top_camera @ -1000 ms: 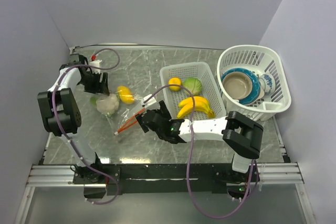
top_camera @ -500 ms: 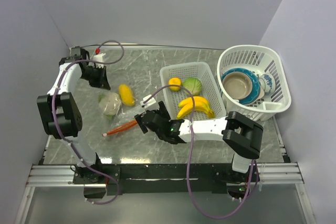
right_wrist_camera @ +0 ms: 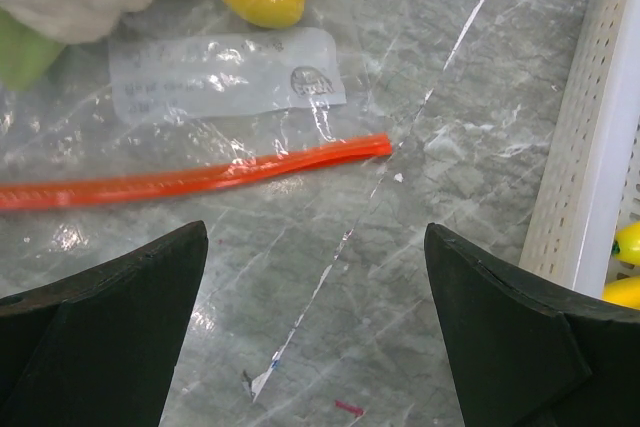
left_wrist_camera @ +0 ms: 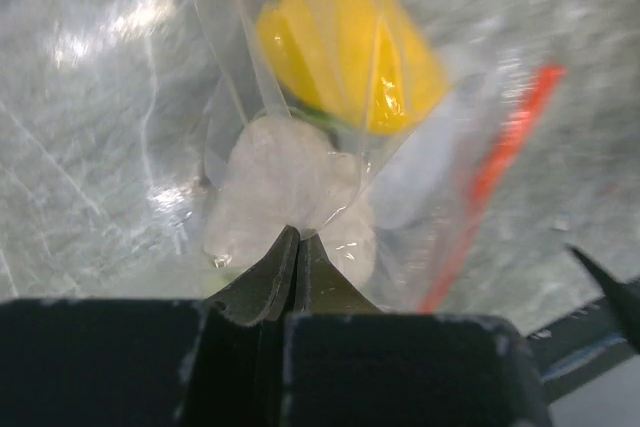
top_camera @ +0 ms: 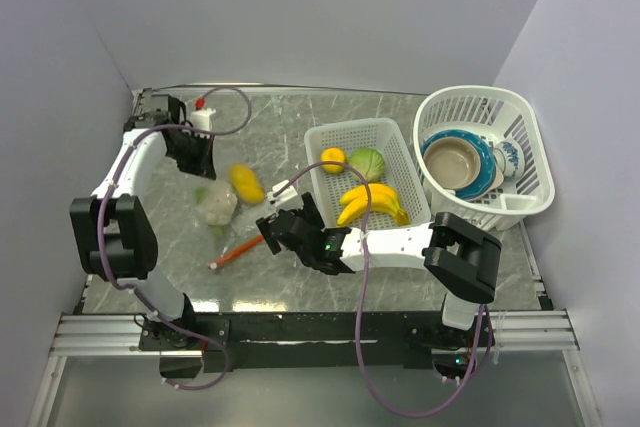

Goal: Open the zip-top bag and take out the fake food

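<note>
The clear zip-top bag (top_camera: 228, 217) lies on the table, its orange-red zip strip (top_camera: 238, 250) pointing toward the near edge. Inside it I see a white cauliflower (top_camera: 215, 204) and a yellow oval fruit (top_camera: 245, 183). My left gripper (top_camera: 200, 159) is shut on the bag's far end; in the left wrist view its jaws (left_wrist_camera: 297, 232) pinch the plastic above the cauliflower (left_wrist_camera: 285, 182) and the fruit (left_wrist_camera: 350, 52). My right gripper (top_camera: 270, 232) is open and empty, just right of the strip; in its own view the gripper (right_wrist_camera: 315, 229) hovers near the strip (right_wrist_camera: 200, 179).
A white slotted basket (top_camera: 365, 129) right of the bag holds an orange (top_camera: 333, 159), a green leafy ball (top_camera: 367, 163) and a banana bunch (top_camera: 372, 202). A round white basket (top_camera: 530, 147) with bowls stands far right. The slotted basket's wall (right_wrist_camera: 590, 177) is close to my right gripper.
My left gripper has shut on the bag's end and moved up and slightly right. The bag, cauliflower and fruit shifted right, and the zip strip slid nearer. The right arm stayed put.
</note>
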Tool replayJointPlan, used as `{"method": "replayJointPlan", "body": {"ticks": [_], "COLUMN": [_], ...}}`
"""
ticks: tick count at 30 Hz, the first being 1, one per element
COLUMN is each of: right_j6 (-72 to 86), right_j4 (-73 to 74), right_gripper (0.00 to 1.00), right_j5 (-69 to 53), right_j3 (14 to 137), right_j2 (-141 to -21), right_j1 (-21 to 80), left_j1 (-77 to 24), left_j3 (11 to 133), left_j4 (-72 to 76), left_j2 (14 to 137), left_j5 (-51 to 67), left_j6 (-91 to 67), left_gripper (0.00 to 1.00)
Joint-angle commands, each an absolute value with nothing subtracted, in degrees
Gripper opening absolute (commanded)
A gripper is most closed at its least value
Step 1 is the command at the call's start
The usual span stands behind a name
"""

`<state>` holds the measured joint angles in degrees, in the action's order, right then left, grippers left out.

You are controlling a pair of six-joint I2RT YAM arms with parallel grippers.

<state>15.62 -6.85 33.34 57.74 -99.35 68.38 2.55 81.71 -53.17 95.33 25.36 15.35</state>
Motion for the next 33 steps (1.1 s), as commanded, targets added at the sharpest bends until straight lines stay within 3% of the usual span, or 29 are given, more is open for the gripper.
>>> {"method": "replayJointPlan", "body": {"ticks": [1, 12, 17, 26, 33], "right_j6": [16.4, 16.7, 16.6, 16.3, 15.6], "right_j4": [-9.1, -9.5, -9.4, -9.2, -8.9], "right_gripper": [0.96, 0.96, 0.96, 0.96, 0.97], "right_j5": [33.8, 32.8, 32.5, 32.8, 32.5], "right_j3": [57.2, 56.8, 57.3, 57.0, 57.7], "right_j2": [-98.2, -99.4, -99.8, -99.6, -99.8], "right_j1": [68.9, 69.0, 69.0, 69.0, 69.0], "left_j1": [2.8, -1.3, -2.0, -3.3, -2.0], "left_j3": [78.5, 96.0, 97.2, 96.1, 84.3], "left_j4": [-47.1, -62.4, -64.2, -59.4, -50.9], "left_j2": [97.7, 93.0, 91.1, 87.5, 88.4], "left_j5": [16.2, 26.2, 29.0, 23.9, 16.4], "left_j6": [15.5, 12.2, 10.5, 9.8, 10.3], "left_gripper": [0.01, 0.01, 0.01, 0.01, 0.01]}}
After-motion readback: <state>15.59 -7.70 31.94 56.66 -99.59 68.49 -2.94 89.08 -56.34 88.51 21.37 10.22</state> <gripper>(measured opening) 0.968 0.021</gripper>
